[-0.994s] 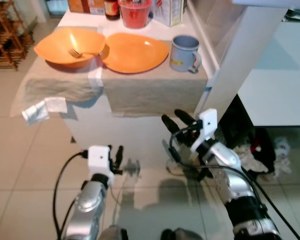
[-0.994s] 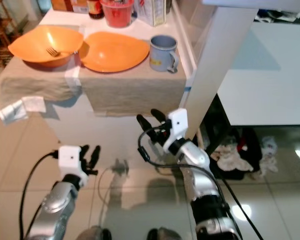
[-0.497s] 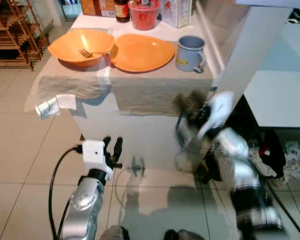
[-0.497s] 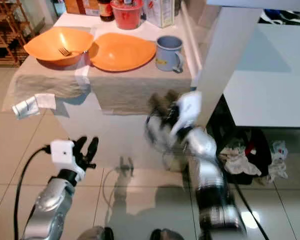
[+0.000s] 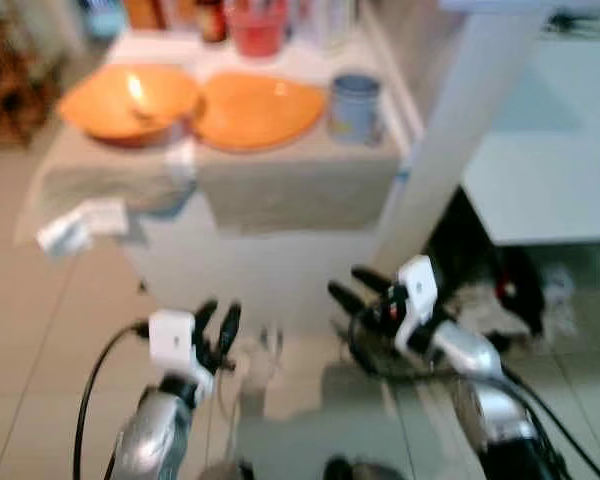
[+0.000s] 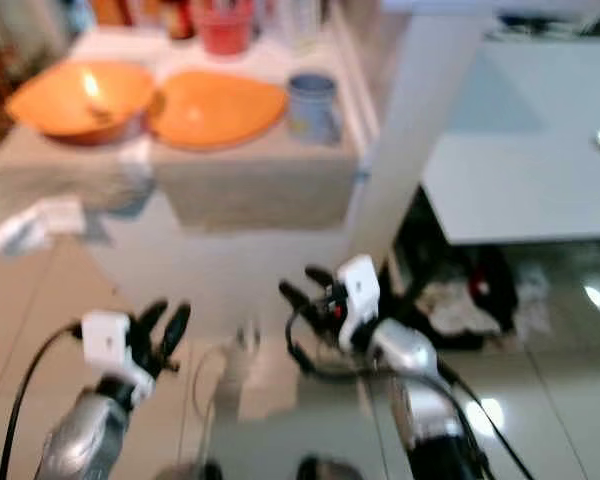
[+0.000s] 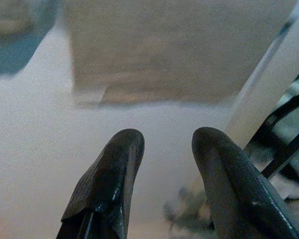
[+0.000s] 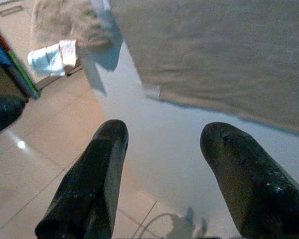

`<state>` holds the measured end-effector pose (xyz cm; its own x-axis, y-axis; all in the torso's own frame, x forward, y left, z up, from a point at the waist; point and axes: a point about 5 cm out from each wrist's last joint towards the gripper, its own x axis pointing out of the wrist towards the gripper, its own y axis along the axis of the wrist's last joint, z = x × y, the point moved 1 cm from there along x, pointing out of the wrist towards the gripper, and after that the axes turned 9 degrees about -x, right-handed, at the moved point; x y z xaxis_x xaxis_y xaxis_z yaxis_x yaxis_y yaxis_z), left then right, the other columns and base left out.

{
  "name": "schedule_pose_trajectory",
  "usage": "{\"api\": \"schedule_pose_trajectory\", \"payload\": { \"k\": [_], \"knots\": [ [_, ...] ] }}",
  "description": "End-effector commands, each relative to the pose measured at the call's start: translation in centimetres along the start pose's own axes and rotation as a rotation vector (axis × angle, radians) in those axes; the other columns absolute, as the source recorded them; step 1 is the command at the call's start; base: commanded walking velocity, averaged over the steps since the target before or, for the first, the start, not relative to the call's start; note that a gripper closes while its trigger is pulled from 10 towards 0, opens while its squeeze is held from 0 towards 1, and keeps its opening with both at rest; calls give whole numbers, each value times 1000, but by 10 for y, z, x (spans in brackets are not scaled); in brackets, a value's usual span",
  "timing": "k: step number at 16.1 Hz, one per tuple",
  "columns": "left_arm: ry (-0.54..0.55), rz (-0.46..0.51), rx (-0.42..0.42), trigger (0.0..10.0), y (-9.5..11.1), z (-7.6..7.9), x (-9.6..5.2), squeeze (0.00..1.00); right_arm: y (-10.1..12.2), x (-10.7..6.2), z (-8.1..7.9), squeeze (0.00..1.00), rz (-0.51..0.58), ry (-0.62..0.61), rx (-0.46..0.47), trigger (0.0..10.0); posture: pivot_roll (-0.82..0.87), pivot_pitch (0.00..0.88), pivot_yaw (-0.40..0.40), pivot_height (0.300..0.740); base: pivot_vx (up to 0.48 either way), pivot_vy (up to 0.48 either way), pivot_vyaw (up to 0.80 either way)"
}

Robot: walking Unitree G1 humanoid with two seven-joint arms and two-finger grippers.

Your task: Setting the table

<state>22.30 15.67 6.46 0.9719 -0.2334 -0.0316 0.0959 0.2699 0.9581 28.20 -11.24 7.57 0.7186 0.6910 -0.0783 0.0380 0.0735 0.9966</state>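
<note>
A low table with a beige cloth (image 5: pixel 280 190) stands ahead. On it rest an orange bowl (image 5: pixel 128 100) with a fork inside, an orange plate (image 5: pixel 258 108) beside it, and a blue-grey mug (image 5: pixel 355 108) at the right end. Both arms are held low in front of the table's white front. My left gripper (image 5: pixel 218 325) is open and holds nothing; its black fingers (image 7: pixel 109 184) point at the cloth's hem. My right gripper (image 5: pixel 355 288) is open and empty too, with the fingers (image 8: pixel 89 184) spread wide before the cloth. The head views are blurred.
A red container (image 5: pixel 255 25), bottles and a carton stand at the table's back. A white pillar (image 5: pixel 450 150) and a white counter (image 5: pixel 550 130) rise on the right, with dark clutter (image 5: pixel 480 290) under it. White tags (image 5: pixel 80 222) hang off the cloth's left corner. Tiled floor lies below.
The camera has shifted and the picture has blurred. My right arm, raised and smeared half a second ago, has dropped back low. The left gripper has moved several centimetres.
</note>
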Motion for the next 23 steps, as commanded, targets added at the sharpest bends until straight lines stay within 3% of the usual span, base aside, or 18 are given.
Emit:
{"api": "schedule_pose_trajectory", "payload": {
  "k": [1,2,5,6,7,8,10,12,15,17,19,20,21,23],
  "knots": [
    [-30,30,0,10000,10,4,4,0,13,6,-2,0,39,18,-7,10000,-37,111,1,740,480,0,-800],
    [-81,59,5,10000,19,12,11,0,27,17,-4,0,75,20,-22,10000,-39,109,4,740,480,0,0],
    [-125,73,-2,10000,24,21,16,0,34,24,-7,0,76,59,-80,10000,-38,107,3,740,480,0,0],
    [-137,76,-12,10000,26,23,17,0,38,24,-8,0,101,96,-58,10000,-38,107,3,740,480,0,0],
    [-146,82,-16,10000,28,25,17,0,39,22,-11,0,96,126,-99,10000,-40,108,1,740,480,0,800],
    [-155,92,-28,10000,30,26,17,0,45,21,-14,0,134,153,-47,10000,-38,108,1,740,480,0,788],
    [-185,90,-56,10000,30,30,16,0,37,16,-24,0,60,272,-94,10000,-39,107,1,740,424,0,0],
    [-237,80,-140,10000,31,36,13,0,38,5,-33,0,63,419,-41,10000,-41,104,0,740,0,0,0],
    [-496,-34,-235,10000,22,56,-8,0,46,-16,-39,0,58,614,6,10000,-46,98,0,740,0,0,0],
    [-502,-51,-215,10000,21,53,-11,0,62,-13,-25,0,146,512,16,10000,-48,95,1,740,0,0,0],
    [-463,-35,-208,10000,24,43,-10,0,87,-20,-4,0,290,404,100,10000,-49,95,1,740,0,0,0],
    [-463,-34,-211,10000,25,42,-10,0,90,-29,-4,0,312,439,133,10000,-52,95,3,740,0,0,0],
    [-482,-46,-220,10000,24,42,-11,0,96,-56,-16,0,303,638,174,10000,-56,95,7,740,0,0,0],
    [-508,-75,-225,10000,20,43,-15,0,100,-71,-28,0,261,760,159,10000,-62,99,16,740,0,0,0]
  ]
}}
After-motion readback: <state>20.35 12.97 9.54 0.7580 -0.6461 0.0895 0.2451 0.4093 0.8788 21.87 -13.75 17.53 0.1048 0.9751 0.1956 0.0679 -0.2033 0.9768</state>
